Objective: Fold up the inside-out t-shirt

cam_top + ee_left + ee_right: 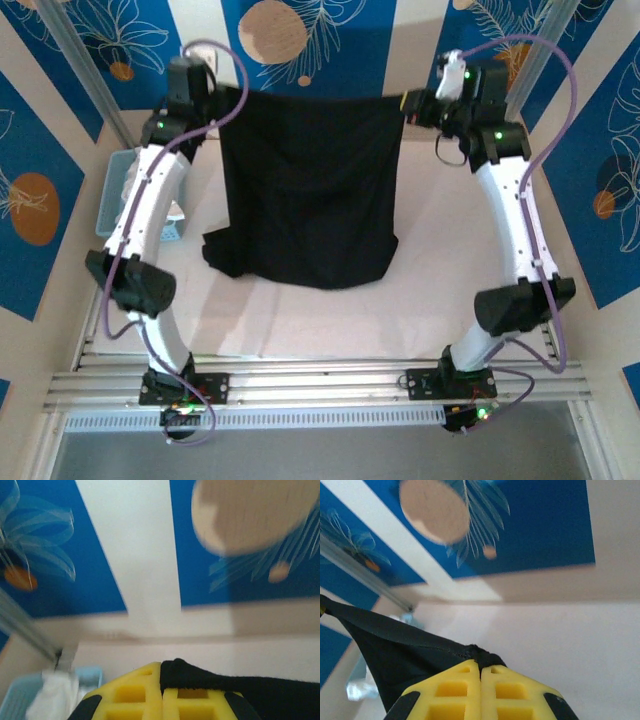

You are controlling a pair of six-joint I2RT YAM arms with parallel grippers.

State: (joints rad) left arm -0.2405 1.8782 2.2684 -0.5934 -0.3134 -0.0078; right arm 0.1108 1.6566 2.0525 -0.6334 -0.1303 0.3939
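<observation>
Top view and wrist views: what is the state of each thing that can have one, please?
t-shirt: lifted, spread between both claws, lower edge bunched on the table.
left claw: shut on one top corner of the t-shirt.
right claw: shut on the other top corner.
basket: upright, holding cloth.
white cloth: crumpled inside the basket.
</observation>
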